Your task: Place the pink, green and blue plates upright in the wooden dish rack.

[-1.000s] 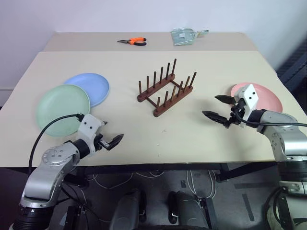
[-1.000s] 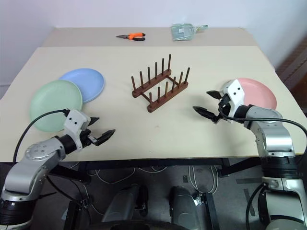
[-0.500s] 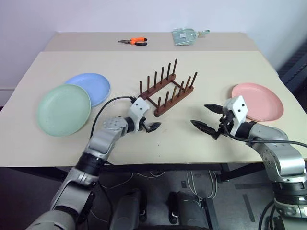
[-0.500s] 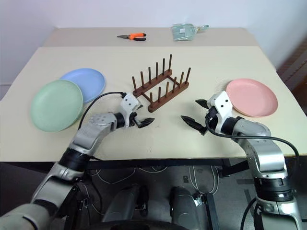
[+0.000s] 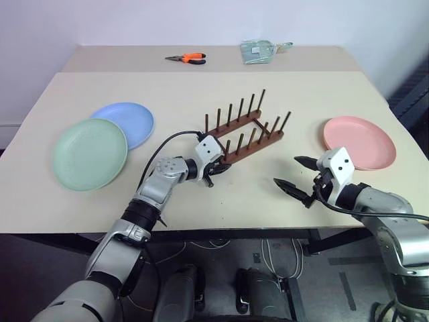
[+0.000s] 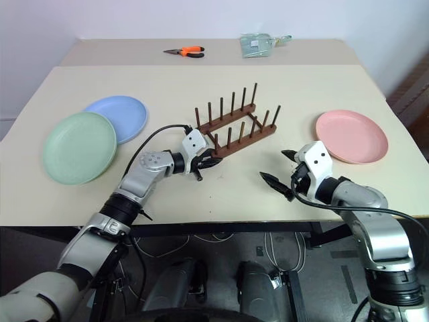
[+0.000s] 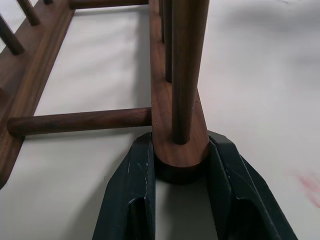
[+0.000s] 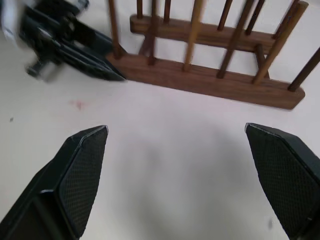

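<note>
— The left gripper (image 7: 181, 165) has its jaws clamped on the end of the rack's (image 5: 245, 133) near rail, the end peg rising just above them. A tug could tip it.

— The right gripper (image 5: 295, 176) hangs with jaws wide apart, nothing between them, the rack beyond. The pink plate (image 5: 359, 143), green plate (image 5: 90, 153) and blue plate (image 5: 127, 122) lie flat on the counter (image 5: 201, 198) — none racked.

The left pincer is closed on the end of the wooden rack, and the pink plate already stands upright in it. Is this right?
Not quite. The left pincer does grip the wooden rack end, but the pink plate lies flat on the table, right of the rack, as the left eye view shows.
</note>
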### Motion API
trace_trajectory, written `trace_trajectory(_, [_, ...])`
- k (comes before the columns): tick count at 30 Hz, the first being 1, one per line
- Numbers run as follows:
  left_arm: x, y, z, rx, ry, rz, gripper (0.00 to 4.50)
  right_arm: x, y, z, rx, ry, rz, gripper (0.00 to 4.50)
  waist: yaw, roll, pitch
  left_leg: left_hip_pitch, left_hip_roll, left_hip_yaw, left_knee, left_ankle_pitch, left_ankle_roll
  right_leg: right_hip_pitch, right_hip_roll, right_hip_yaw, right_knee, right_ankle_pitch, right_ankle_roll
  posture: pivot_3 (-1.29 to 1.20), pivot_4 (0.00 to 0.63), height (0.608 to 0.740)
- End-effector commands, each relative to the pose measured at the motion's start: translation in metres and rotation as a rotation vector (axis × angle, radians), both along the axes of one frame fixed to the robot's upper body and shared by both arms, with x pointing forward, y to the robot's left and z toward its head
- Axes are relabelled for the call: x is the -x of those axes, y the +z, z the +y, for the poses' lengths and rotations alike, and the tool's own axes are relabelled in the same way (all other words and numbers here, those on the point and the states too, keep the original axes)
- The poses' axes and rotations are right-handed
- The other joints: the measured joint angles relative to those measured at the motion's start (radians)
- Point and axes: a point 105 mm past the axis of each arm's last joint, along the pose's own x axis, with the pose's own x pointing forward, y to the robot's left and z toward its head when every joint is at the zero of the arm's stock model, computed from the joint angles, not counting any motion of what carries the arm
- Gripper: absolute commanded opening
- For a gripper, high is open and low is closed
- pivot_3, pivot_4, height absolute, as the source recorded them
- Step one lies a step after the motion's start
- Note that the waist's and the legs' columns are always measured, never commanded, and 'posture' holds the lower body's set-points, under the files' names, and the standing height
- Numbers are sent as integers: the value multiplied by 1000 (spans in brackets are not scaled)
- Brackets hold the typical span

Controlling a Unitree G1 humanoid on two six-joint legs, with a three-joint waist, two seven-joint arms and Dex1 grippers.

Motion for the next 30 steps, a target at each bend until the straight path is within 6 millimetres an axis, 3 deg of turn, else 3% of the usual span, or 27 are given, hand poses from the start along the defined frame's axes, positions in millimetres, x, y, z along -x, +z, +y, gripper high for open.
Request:
trace_trajectory(1, [11, -2, 3, -64, -166, 59, 759, -2, 15, -11, 21, -13, -55, 4500, 0, 0, 0, 0, 0, 0, 0, 0, 0, 0, 0, 0, 0, 0, 0, 0, 150, 740])
trace_trajectory(7, [-2, -1, 21, -111, -180, 69, 759, -3, 16, -22, 35, -34, -57, 4500, 1, 0, 0, 0, 0, 0, 0, 0, 1, 0, 0, 0, -1, 0, 0, 0, 150, 740])
trace_trajectory(14, [-11, -9, 45, -152, -58, 72, 4088, 0, 10, -24, 61, -36, -34, 4500, -2, 0, 0, 0, 0, 0, 1, 0, 1, 0, 0, 0, 0, 0, 0, 0, 150, 740])
trace_trajectory(16, [-4, -9, 58, -153, -30, 94, 4120, 0, 6, -23, 78, -29, -16, 3982, -9, 0, 0, 0, 0, 0, 0, -1, 1, 0, 0, 0, 0, 0, 0, 0, 150, 740])
trace_trajectory(17, [5, -8, 63, -136, -38, 119, 3962, 0, 4, -20, 80, -21, -11, 3625, -15, 0, 0, 0, 1, 0, 0, 0, 1, 0, 0, 0, 0, 0, 0, 0, 150, 740])
trace_trajectory(20, [42, -3, 67, -95, -87, 193, 2774, -6, -8, -14, 105, -23, 25, 2229, -36, 2, -1, 1, 2, 0, 0, 0, 0, 0, 1, 1, 1, 0, 0, 0, 150, 740])
trace_trajectory(24, [68, 1, 47, -70, -91, 193, 822, -18, -33, -11, 188, -47, 66, 228, -19, 4, -2, 2, 2, 0, 0, 0, -1, 1, 0, 2, 1, 0, 0, 0, 150, 740])
trace_trajectory(25, [69, 1, 40, -65, -83, 183, 771, -22, -37, -8, 190, -53, 71, 35, -14, 4, -2, 2, 1, -1, 0, 0, 0, 1, -1, 1, 1, 0, 0, 0, 150, 740])
trace_trajectory(28, [59, -8, 29, -117, 3, 111, 771, -44, -46, -6, 226, -113, 56, 35, -1, 4, -2, 2, 0, -1, 1, 0, 1, 2, -1, 1, 0, 0, 0, 0, 150, 740])
trace_trajectory(30, [40, -18, 32, -201, 110, 27, 771, -56, -51, -5, 247, -143, 54, 35, 1, 3, -3, 1, -1, -1, 1, 0, 1, 2, -1, 1, 0, 0, 0, 0, 150, 740])
